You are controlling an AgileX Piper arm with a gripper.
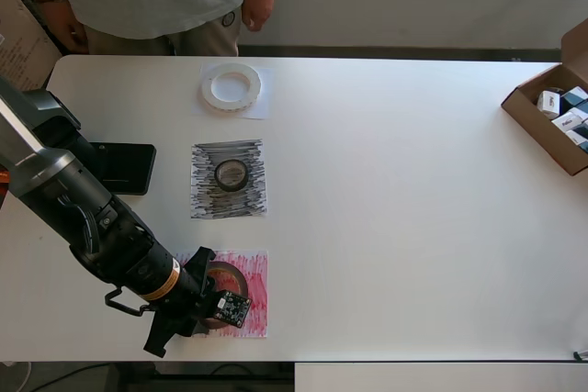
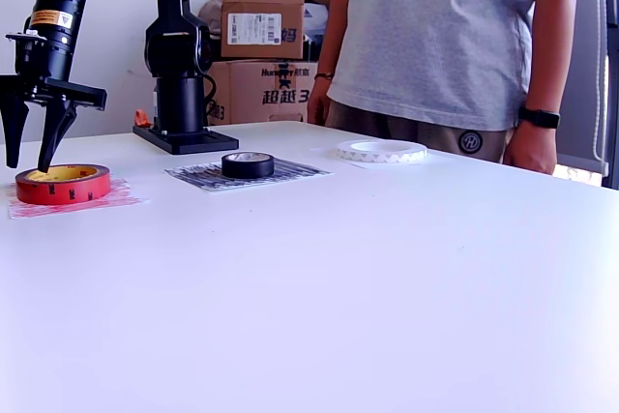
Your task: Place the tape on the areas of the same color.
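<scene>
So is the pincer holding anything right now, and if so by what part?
Nothing is held. The pincer is open above the red tape, which lies flat on the red sheet.

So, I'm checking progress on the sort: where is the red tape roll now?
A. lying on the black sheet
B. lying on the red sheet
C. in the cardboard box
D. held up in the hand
B: the red tape roll lies flat on the red sheet, with the open hand just above it.

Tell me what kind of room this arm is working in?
Probably a lab or office test bench: a white table by a window, stacked shipping cartons against the wall, and a person standing at the table's far edge, watching.
</scene>
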